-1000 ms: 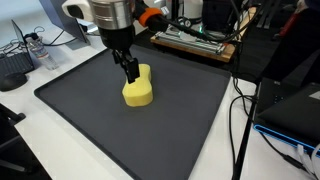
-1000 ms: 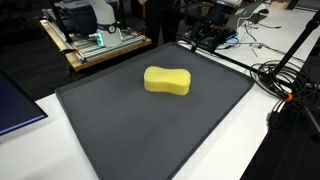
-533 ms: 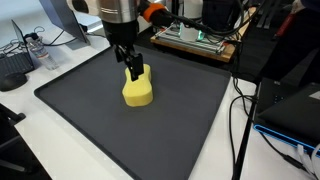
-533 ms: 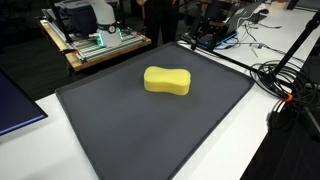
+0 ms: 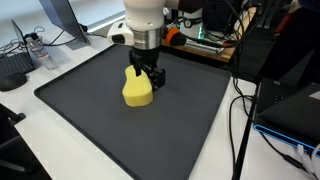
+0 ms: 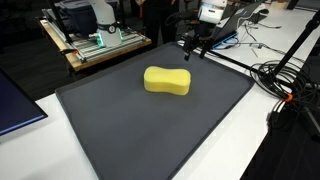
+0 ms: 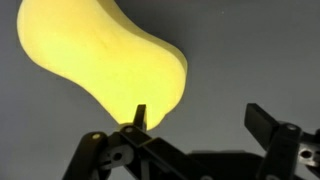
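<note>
One yellow sponge (image 5: pixel 138 95) lies near the middle of the dark mat (image 5: pixel 80 100) on the bench (image 5: pixel 28 140), and our tool (image 5: pixel 146 80) hangs at its end, fingers wide apart, so we would centre it over the narrow waist.

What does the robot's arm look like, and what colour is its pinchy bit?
The arm is white and round, with a silvery grey band above the tool. The tool is black, with two thin flat fingers. An orange part sits beside the wrist.
</note>
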{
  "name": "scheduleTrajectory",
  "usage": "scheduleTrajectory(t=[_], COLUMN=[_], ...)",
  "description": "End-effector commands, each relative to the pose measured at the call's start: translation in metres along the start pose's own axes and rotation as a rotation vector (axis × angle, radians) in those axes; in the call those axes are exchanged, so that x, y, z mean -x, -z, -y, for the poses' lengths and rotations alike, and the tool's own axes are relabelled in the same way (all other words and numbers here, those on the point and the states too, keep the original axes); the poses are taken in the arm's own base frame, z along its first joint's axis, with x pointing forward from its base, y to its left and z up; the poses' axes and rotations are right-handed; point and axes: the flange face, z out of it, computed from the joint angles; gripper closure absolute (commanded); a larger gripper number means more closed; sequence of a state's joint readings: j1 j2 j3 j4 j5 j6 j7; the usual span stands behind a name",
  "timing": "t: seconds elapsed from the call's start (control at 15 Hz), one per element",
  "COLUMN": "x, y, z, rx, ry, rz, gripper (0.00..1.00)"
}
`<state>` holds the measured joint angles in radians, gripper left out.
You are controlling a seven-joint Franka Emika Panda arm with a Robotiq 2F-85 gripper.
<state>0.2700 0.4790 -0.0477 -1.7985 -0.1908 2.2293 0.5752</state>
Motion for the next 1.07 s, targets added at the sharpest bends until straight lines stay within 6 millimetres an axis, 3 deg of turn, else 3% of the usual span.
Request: scheduleTrajectory(t=[0.0,0.53,1.0], x=[0.037,0.077,0.108], y=[-0.009,-0.019,-0.026], z=[-0.033,-0.109,-0.166], rx=[-0.033,-0.109,-0.280], ry=[0.063,0.355,0.532], rz=[-0.015,-0.044,-0.001], gripper=[0.00,0.00,0.00])
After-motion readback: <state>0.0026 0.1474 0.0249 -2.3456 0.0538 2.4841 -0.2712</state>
